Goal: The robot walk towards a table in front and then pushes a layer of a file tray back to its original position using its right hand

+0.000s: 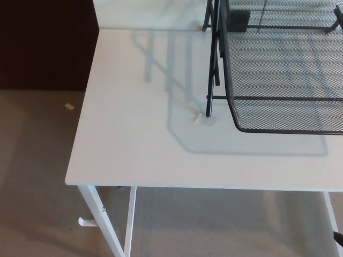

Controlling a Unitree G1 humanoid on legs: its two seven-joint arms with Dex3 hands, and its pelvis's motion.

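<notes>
A black wire-mesh file tray [278,59] stands on the right part of the white table [134,150]. Its lower layer [289,115] juts out toward the table's front, past the black upright frame [213,80]. Only a small black tip of my right hand [338,236] shows at the bottom right edge, below the table's front edge and far from the tray. Whether its fingers are apart cannot be seen. My left hand does not show.
A dark panel [43,43] stands beyond the table's left side. A small scrap [69,106] lies on the beige carpet [32,176]. White table legs [102,219] run down at the front left. A white patch [205,119] sits under the frame's foot.
</notes>
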